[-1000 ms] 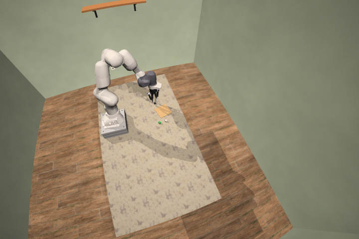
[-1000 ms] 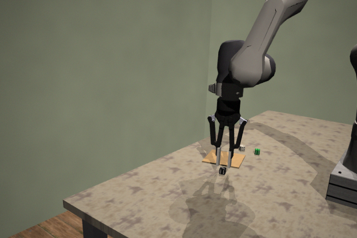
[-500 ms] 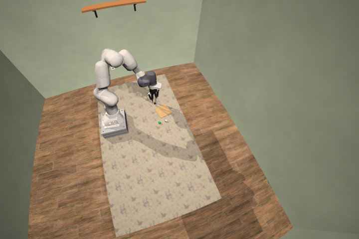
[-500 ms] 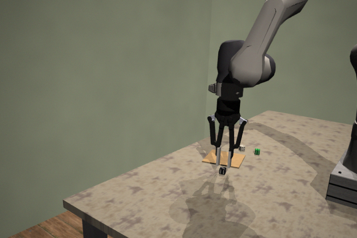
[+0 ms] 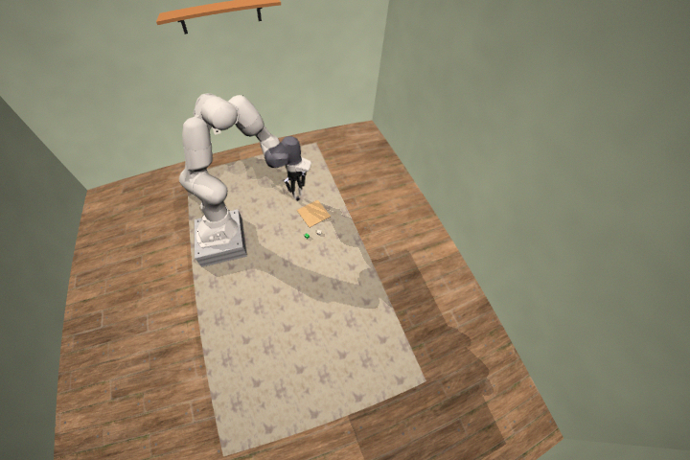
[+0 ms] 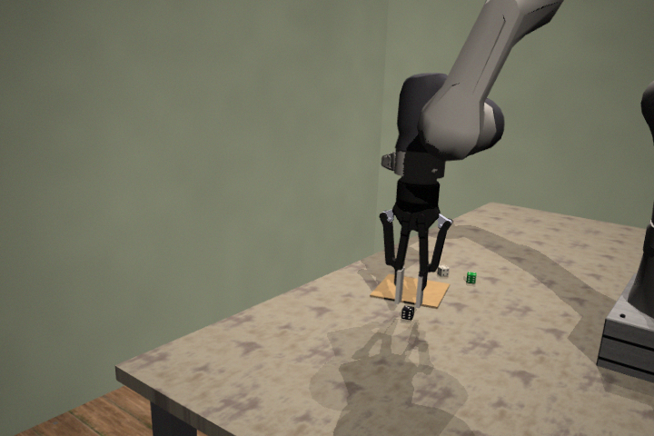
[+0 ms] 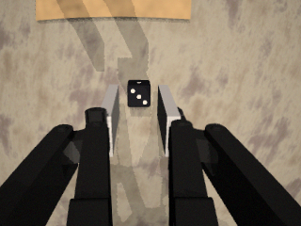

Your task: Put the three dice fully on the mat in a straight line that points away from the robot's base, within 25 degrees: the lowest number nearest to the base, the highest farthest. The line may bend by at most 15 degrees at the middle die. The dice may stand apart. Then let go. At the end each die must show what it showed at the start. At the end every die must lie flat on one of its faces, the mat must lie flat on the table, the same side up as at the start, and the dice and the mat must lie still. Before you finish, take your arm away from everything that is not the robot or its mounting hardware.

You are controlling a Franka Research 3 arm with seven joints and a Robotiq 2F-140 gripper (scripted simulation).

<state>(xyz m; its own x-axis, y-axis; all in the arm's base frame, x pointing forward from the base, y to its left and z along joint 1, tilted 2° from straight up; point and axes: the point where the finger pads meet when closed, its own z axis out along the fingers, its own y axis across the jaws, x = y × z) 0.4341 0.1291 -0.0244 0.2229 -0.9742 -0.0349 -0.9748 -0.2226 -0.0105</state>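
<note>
The jaws of our gripper [image 5: 297, 198] [image 6: 409, 302] [image 7: 138, 89] stand partly apart, pointing down, with nothing clamped between them. From the wrist we see the black die [image 6: 407, 312] [image 7: 138, 93] framed by the two pale fingertips, with bench showing on either side of it, so neither finger touches it. Its upper face shows us three white pips on a diagonal. It rests on the bench [image 5: 302, 335] [image 6: 266, 360] [image 7: 259, 71], off the mat and near one edge of it; from the top we cannot make it out clearly beside our fingertips.

The orange mat [image 5: 313, 214] [image 6: 436, 295] [image 7: 165, 9] lies flat, with shadows falling across part of it. All three dice are off it. Past its opposite side from the black one, we have the white die [image 5: 318, 232] [image 6: 443, 271] and the green die [image 5: 306, 236] [image 6: 470, 277] near each other but apart, the green one closer to our base [image 5: 240, 250] [image 6: 620, 341]. Both are too small for us to read their top faces surely.

Our arm [image 5: 196, 144] [image 6: 471, 76] arches up from the base and over to the black die's side of the mat. Behind us, an orange shelf [image 5: 220, 11] is fixed to the green wall [image 5: 302, 64].
</note>
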